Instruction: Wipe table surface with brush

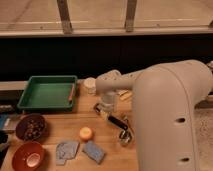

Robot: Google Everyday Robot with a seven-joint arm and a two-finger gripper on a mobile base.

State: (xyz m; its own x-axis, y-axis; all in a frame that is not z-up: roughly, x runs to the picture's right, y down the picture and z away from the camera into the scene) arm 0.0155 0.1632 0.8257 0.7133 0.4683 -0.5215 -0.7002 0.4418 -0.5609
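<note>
Wooden table surface (67, 134) looks unwiped so far. At half past one from the orange fruit (86, 133), the gripper (106, 106) is low with fingers closed beside the cream brush (102, 111); whether it grips is unclear

Light-brown wooden plank table surface (107, 140) carries: green rectangular plastic tray (47, 93) far left; small white round container (90, 85) just right of it; dark bowl with brown contents (31, 127) left; reddish-brown bowl (29, 155) near left; orange round fruit (86, 133) centre; two grey-blue flat pads (80, 150) near it; black-handled utensil with metal head (120, 128) right. Gripper (106, 106), shut, hovers just above the table beside the utensil.
</note>
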